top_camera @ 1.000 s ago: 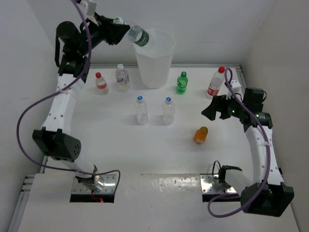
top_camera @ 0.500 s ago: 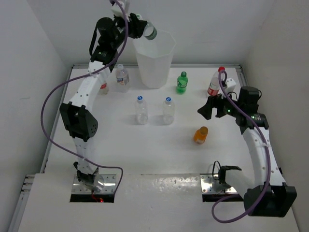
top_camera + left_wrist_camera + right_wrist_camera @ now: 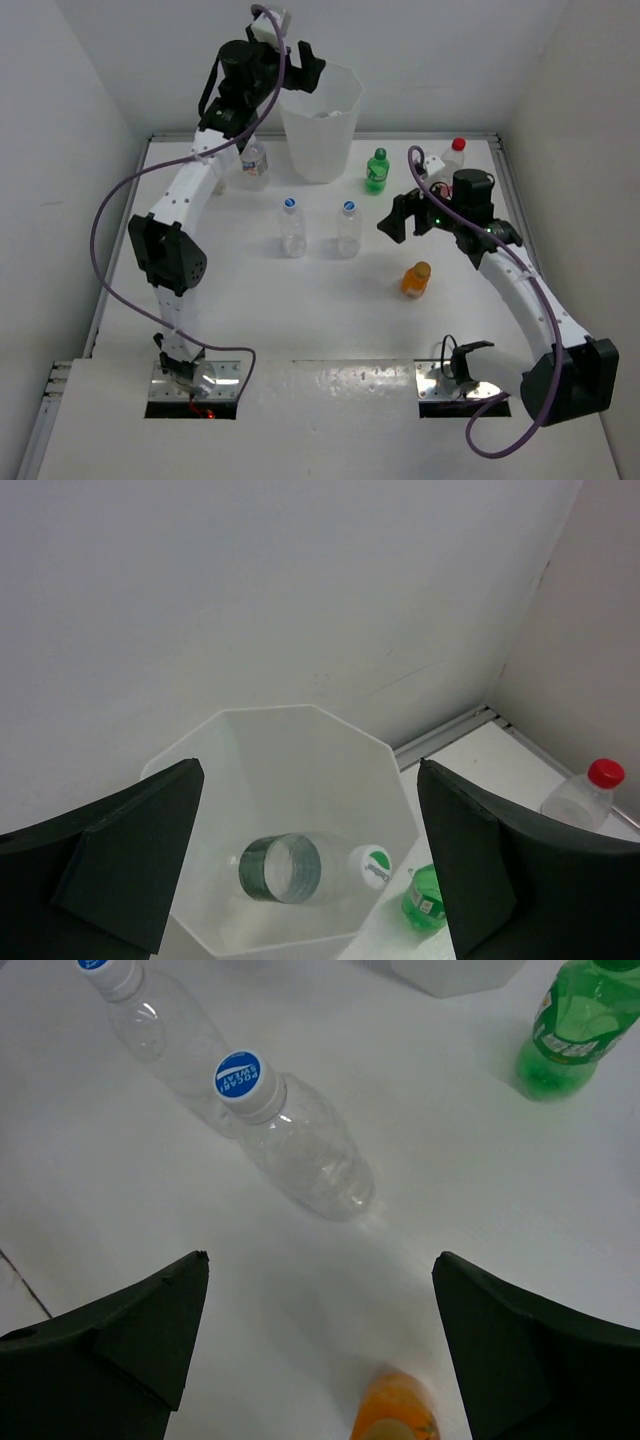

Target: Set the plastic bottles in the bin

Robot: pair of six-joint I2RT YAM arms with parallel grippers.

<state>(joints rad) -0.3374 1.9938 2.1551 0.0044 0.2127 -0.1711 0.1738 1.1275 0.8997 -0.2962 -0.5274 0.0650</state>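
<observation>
The white bin (image 3: 322, 135) stands at the back of the table. My left gripper (image 3: 300, 62) hangs open above its rim. In the left wrist view the gripper (image 3: 310, 766) is empty, and a clear bottle with a dark band (image 3: 300, 866) lies inside the bin (image 3: 300, 718). My right gripper (image 3: 400, 220) is open over the table, between the blue-capped bottles and the orange bottle (image 3: 415, 279). In the right wrist view the gripper (image 3: 320, 1258) holds nothing; the orange bottle (image 3: 395, 1418) is just below it and a blue-capped bottle (image 3: 295, 1145) lies ahead.
Two clear blue-capped bottles (image 3: 292, 228) (image 3: 347, 228) stand mid-table. A green bottle (image 3: 376, 170) is right of the bin, a clear bottle (image 3: 253, 163) left of it. A red-capped bottle (image 3: 456, 148) stands at the back right, behind my right arm. Walls close in on three sides.
My left gripper swung over the bin and opened; the bottle it held now lies inside the bin. My right arm moved left, towards the middle of the table.
</observation>
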